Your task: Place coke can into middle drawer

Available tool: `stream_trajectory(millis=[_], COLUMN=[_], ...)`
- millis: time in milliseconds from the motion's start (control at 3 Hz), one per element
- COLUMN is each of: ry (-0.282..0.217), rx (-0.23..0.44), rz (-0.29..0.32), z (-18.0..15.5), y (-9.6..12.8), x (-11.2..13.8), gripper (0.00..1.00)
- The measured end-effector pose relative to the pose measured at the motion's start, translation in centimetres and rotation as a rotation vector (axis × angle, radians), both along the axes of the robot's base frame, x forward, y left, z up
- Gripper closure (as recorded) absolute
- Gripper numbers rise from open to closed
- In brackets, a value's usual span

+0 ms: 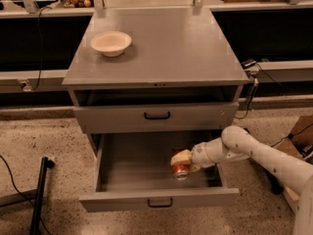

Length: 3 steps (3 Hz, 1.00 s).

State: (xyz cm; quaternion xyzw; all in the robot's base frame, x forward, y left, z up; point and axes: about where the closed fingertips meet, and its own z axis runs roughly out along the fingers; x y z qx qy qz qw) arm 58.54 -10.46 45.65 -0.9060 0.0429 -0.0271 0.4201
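One step left: gripper (181,160) clamped on coke can (181,170) over right side of middle drawer (128,168); lower fully, then release.

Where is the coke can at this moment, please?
In the camera view, the coke can is held by the end effector inside the open middle drawer, right of centre.
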Motion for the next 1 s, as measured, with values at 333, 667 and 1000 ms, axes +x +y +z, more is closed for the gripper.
stream_trajectory(millis=[333, 667, 1000], ry=[0.01, 0.01, -0.025], rx=[0.001, -0.042, -0.169], rz=[0.008, 0.032, 0.063], z=[-0.4, -1.1, -4.2], y=[0.3, 1.2, 1.1], x=[-0.5, -0.6, 0.2], gripper=[1.0, 0.81, 0.58])
